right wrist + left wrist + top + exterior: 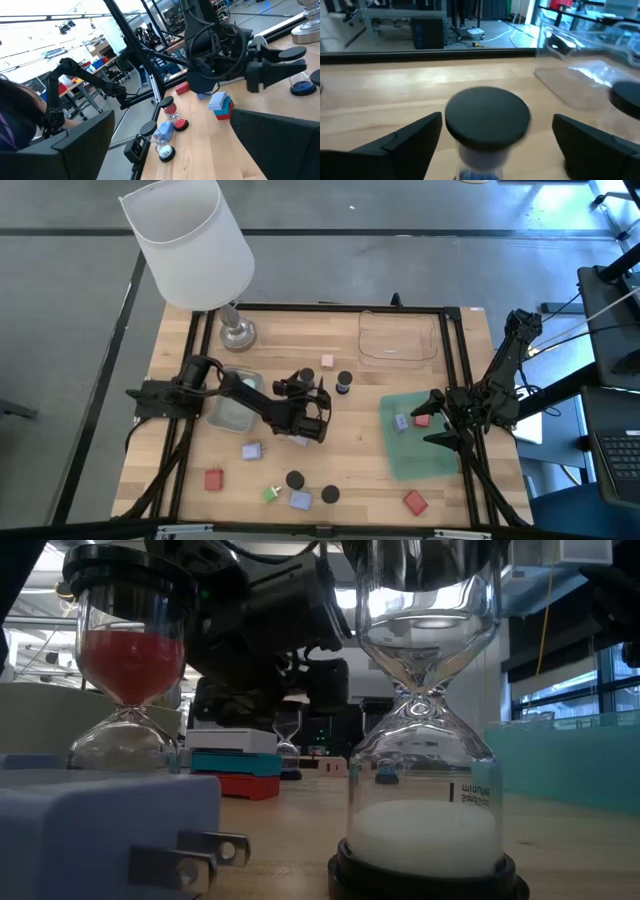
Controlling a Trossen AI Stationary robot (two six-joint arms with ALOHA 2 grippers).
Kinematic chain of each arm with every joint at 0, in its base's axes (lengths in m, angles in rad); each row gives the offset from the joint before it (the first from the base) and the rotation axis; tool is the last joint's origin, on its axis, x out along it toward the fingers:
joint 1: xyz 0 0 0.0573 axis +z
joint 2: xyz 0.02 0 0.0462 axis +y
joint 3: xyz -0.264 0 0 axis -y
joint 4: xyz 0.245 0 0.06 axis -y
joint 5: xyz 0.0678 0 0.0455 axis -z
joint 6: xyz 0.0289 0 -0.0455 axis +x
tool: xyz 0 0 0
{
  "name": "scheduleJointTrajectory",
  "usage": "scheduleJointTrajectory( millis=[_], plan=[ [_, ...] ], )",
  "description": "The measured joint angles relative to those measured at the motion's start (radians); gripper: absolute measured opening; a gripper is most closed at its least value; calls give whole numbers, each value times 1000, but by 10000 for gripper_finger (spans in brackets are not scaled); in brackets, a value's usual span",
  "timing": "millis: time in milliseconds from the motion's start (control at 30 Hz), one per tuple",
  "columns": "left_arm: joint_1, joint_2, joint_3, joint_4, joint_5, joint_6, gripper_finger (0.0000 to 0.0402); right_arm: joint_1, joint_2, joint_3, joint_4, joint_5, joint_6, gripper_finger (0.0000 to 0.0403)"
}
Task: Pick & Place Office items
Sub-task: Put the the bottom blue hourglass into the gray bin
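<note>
Left pincer [492, 137] gapes wide around a black-capped hourglass [487, 117], its base seemingly blue.

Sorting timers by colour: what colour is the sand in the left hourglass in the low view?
Red, in the hourglass's upper bulb; low view shows it best.

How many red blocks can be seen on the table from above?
3. One red block lies near the lower left corner of the table in the high view, one near the lower right corner, one on the green tray. The left arm may hide more.
</note>
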Motion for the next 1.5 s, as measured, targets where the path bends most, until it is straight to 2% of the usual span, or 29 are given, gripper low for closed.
scheduleJointTrajectory(
  millis=[167,233,367,633,667,733,800,867,1033,1133,1500],
  plan=[
    [-25,-43,2,-50,21,40,392,0,0,0,0,0,0,400],
    [-14,-64,2,-87,113,23,392,0,0,0,-3,0,0,400],
    [46,-130,1,-150,455,-16,392,0,0,0,-5,0,0,400],
    [242,-279,2,-239,1286,97,391,0,0,0,-4,0,0,400],
    [266,-290,2,-246,1367,104,391,0,0,0,-5,0,0,400],
    [304,-305,2,-258,1467,100,391,0,0,0,-5,0,0,400],
    [328,-313,13,-271,1497,62,390,0,0,0,-5,0,0,400],
    [332,-313,50,-323,1476,5,386,0,0,0,-5,0,0,400],
    [308,-309,200,-547,1288,-76,373,0,0,0,-6,0,0,400],
    [295,-309,259,-615,1205,-97,365,0,0,0,-6,0,0,400],
    [313,-251,335,-653,1286,-203,361,0,0,0,-5,0,0,400]
  ],
)
